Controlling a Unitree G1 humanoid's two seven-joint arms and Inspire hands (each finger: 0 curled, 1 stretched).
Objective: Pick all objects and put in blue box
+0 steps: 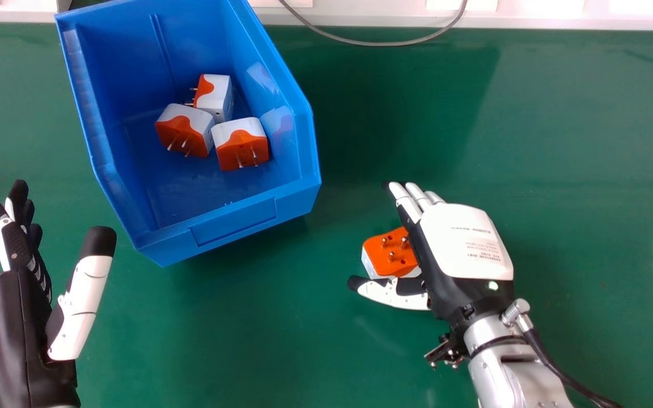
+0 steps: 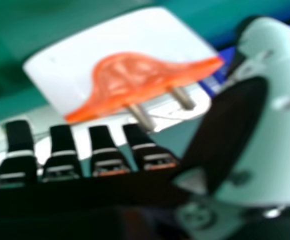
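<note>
So the green tabletop [image 1: 576, 141] takes up most of the space, and the big blue box [image 1: 298, 201] sits kinda crooked on its far left part, open side up. The robot's right hand [image 1: 459, 243] is right of the box and a bit nearer, palm down-ish, fingers pretty much straight with the thumb spread wide off to the side. The left hand [image 1: 26, 334] is down at the near left, also wide, fingers stretched out and thumb well apart. The loose orange-and-white plug adapter [image 1: 389, 255] is on the table between the right hand's thumb and fingers, pins up; can't tell if they're actually touching it. Three more adapters [image 1: 185, 130] are bunched up inside the box, two with pins toward the near side, the other's pointing left. Skinniest thing is a gray cable [image 1: 360, 43] looping along the far edge
</note>
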